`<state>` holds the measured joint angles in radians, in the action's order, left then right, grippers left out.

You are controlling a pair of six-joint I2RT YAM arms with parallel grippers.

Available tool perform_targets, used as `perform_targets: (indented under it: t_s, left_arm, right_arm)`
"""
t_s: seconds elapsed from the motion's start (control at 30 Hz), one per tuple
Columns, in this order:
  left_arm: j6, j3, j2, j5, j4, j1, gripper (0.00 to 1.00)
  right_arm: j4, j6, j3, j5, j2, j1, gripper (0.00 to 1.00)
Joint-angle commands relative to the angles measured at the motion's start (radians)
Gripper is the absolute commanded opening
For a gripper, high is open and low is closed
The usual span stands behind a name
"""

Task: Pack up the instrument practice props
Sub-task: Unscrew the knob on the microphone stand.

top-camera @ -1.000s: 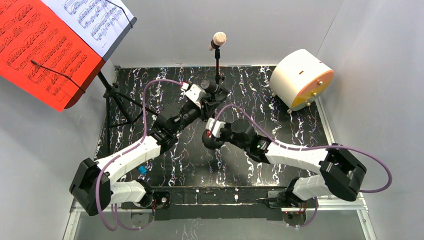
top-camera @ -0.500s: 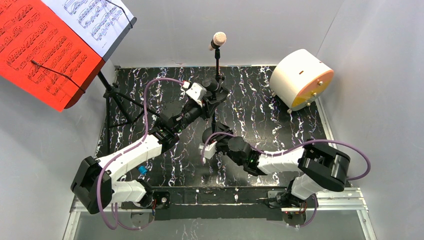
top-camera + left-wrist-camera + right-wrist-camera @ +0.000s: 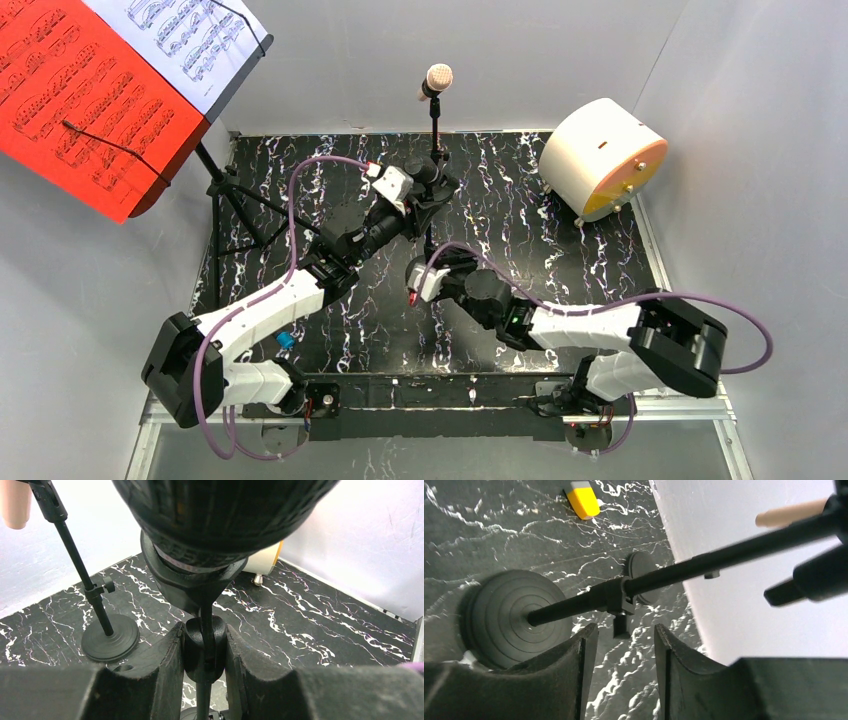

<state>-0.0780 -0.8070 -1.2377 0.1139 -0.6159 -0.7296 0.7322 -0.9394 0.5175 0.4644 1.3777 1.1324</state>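
My left gripper [image 3: 204, 652] is shut on the clip under the black microphone [image 3: 220, 510], high on its pole; in the top view this gripper [image 3: 428, 192] is mid-table. My right gripper [image 3: 621, 637] is open and holds nothing. Its tips are just short of the knob [image 3: 621, 625] low on that pole [image 3: 684, 569], beside the pole's round base [image 3: 514, 617]; from above it [image 3: 416, 283] is in front of the left one. Behind stands the beige-headed microphone [image 3: 437, 78] on its own pole and base [image 3: 110, 639]. The music rack [image 3: 225, 195] at far left carries a red sheet [image 3: 70, 100] and a white sheet [image 3: 190, 40].
A big white cylinder with an orange face [image 3: 600, 160] sits at the back right of the black marbled table [image 3: 560, 250]. Grey walls close in the back and both sides. The rack's tripod legs spread over the table's left edge.
My right gripper's jaws have opened wider, and that arm drew back towards the near edge, then came a little forward again. The left gripper and the black microphone have stayed still.
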Motion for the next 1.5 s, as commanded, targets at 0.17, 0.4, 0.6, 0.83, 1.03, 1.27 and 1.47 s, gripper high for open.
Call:
perform_targets:
  t_s: [0.17,0.4,0.6,0.83,1.03,1.27,1.47]
  left_arm:
    - [0.004,-0.004,-0.017,0.022,0.085,0.0,0.0]
    - [0.002,-0.004,-0.019,0.033,0.082,-0.001,0.0]
    - [0.0,-0.004,-0.016,0.036,0.082,0.0,0.0]
    - [-0.002,-0.005,-0.014,0.041,0.082,0.0,0.0]
    - [-0.005,-0.007,-0.012,0.042,0.082,-0.001,0.0]
    - [-0.007,-0.008,-0.014,0.047,0.082,-0.001,0.0]
    - [-0.008,-0.007,-0.01,0.047,0.082,0.0,0.0]
  right_arm:
    - [-0.108,0.82,-0.014,-0.068,-0.249,-0.055,0.65]
    - [-0.061,1.333,-0.1,-0.305,-0.365,-0.216,0.68]
    - [0.111,1.646,-0.15,-0.446,-0.32,-0.325,0.67]
    - [0.216,2.001,-0.149,-0.549,-0.15,-0.428,0.62]
    - [0.306,2.142,-0.143,-0.575,-0.043,-0.439,0.54]
    - [0.395,2.225,-0.136,-0.625,0.049,-0.45,0.5]
    - [0.501,2.278,-0.143,-0.643,0.123,-0.462,0.46]
